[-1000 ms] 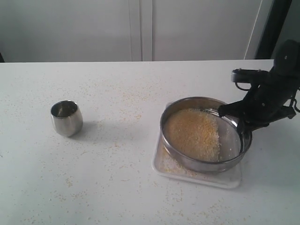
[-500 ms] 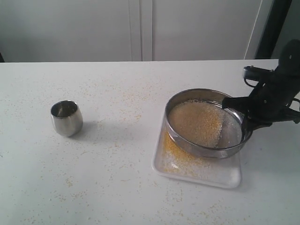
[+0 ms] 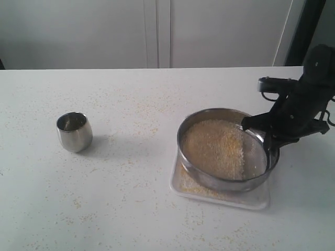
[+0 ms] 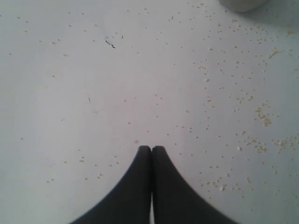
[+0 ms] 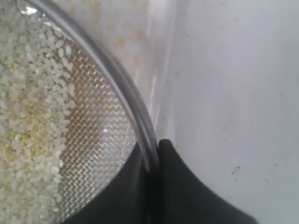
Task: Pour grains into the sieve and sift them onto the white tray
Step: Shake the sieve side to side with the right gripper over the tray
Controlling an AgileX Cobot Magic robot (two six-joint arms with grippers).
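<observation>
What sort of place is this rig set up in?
Probably a lab or test bench, not a real kitchen: a bare white table backed by plain pale wall panels, with only a steel cup, a sieve and a white tray as props, and grains scattered across it.

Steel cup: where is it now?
In the exterior view the steel cup stands upright at left on the table, well apart from the sieve and white tray.

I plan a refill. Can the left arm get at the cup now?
Probably yes. The cup stands alone on the left of the table, far from the sieve that the right gripper holds by its rim. The left gripper is shut and empty, so it must open first.
</observation>
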